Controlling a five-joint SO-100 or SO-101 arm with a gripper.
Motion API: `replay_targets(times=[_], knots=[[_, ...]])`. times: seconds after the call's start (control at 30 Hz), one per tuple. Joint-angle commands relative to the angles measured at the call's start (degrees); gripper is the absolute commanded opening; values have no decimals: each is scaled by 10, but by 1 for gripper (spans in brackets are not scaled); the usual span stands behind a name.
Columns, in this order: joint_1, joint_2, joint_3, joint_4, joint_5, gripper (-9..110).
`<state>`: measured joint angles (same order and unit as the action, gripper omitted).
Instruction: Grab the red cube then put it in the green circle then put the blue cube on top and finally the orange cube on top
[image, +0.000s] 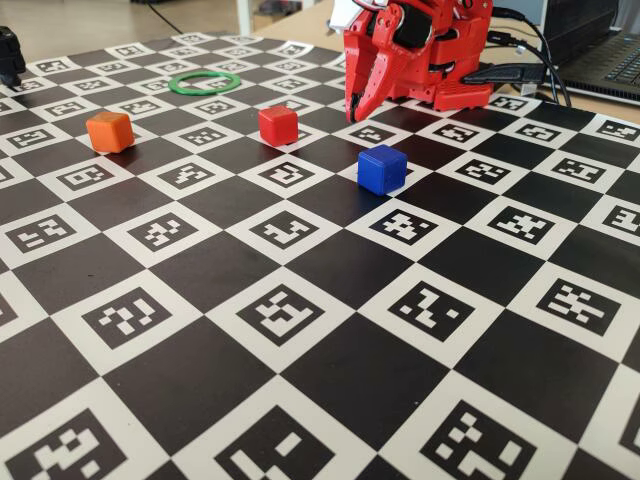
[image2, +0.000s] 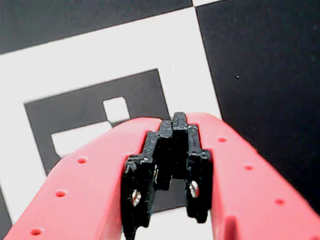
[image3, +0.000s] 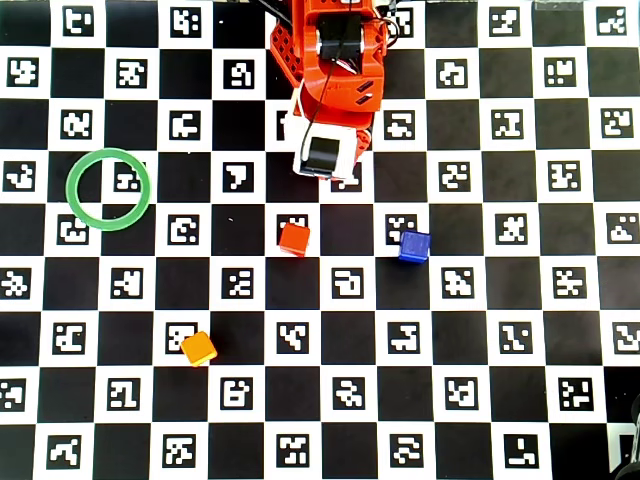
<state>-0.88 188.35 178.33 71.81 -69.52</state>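
The end effector (image: 352, 112) is clenched and empty: in the wrist view (image2: 172, 122) its two red fingers meet at the tips with nothing between them, above a white marker square of the table (image: 300, 400). The arm is folded close to its base, with the end effector pointing steeply down near the table surface.

In the overhead view, the red cube (image3: 294, 239) lies just ahead of the end effector and slightly to its right. The blue cube (image3: 415, 246) lies ahead and to the left, apart from the red one. The orange cube (image3: 198, 349) lies farthest ahead, to the right. The green circle (image3: 108, 189) sits well to the right, its centre unoccupied.

Judged step: the first, not yet begun. The next move calls for releasing the fingers, advancing over the red cube, and descending to straddle it.
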Motion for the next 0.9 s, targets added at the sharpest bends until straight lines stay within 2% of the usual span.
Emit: replay_targets(times=[0.0,0.43,0.6,0.87], knots=[[-4,-77,-106,-17,129,-5],[-78,-334,-472,101,424,0],[-93,-425,-554,139,480,10],[-88,-598,-636,141,556,16]])
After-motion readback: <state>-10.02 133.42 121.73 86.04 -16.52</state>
